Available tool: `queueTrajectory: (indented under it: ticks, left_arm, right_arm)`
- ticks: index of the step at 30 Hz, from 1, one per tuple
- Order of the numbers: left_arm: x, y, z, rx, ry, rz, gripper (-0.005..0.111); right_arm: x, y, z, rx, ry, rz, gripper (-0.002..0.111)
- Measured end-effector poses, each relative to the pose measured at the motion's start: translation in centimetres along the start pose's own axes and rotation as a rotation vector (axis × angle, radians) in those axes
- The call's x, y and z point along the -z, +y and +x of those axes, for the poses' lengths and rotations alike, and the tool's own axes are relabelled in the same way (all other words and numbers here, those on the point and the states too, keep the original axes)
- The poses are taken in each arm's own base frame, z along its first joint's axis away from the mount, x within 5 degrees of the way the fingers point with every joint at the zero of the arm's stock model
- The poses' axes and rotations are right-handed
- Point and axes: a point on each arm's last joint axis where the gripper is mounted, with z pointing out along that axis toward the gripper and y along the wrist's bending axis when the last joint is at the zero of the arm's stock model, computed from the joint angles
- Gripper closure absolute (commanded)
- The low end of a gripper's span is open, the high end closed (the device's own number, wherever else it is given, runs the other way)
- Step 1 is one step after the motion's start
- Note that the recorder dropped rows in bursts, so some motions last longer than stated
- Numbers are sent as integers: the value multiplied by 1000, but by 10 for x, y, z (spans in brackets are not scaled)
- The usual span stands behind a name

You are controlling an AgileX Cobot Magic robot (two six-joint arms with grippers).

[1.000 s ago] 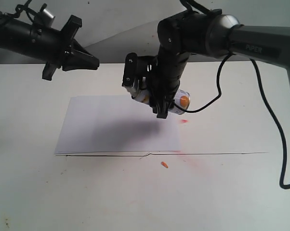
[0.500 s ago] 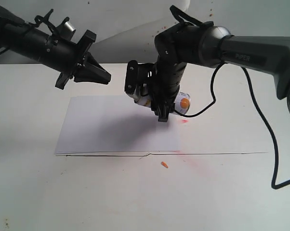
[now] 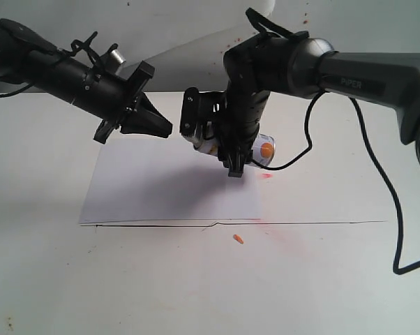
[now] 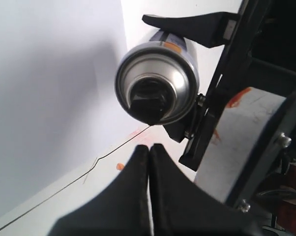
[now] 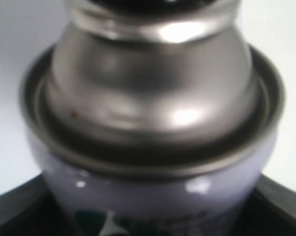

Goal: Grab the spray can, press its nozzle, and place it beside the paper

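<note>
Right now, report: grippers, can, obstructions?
Right gripper shut on spray can, held sideways above paper. Left gripper shut, tips aimed at nozzle, not touching. Nothing between them.

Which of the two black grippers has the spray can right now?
The right gripper, clamped across the small white dotted aerosol spray can, which it holds sideways. The left gripper is shut and empty, pointing at the black nozzle.

Exterior view: bright, even light from above; a soft grey shadow lies across the paper (image 3: 119, 174). Right wrist view: spray can (image 5: 153, 113) too close, wholly blurred, with white glare spots. Left wrist view: background washed pale.
</note>
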Motion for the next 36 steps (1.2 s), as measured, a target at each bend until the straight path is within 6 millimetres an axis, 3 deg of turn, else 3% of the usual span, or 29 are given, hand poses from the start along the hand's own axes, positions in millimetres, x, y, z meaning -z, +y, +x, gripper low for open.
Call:
queueTrajectory:
  ticks: [27, 36]
  left_arm:
    - [-1, 0, 0, 3, 1, 5, 107]
    - [-18, -10, 4, -39, 26, -28, 107]
  right_arm:
    - [0, 7, 2, 82, 24, -79, 108]
    - [0, 7, 2, 80, 22, -80, 108]
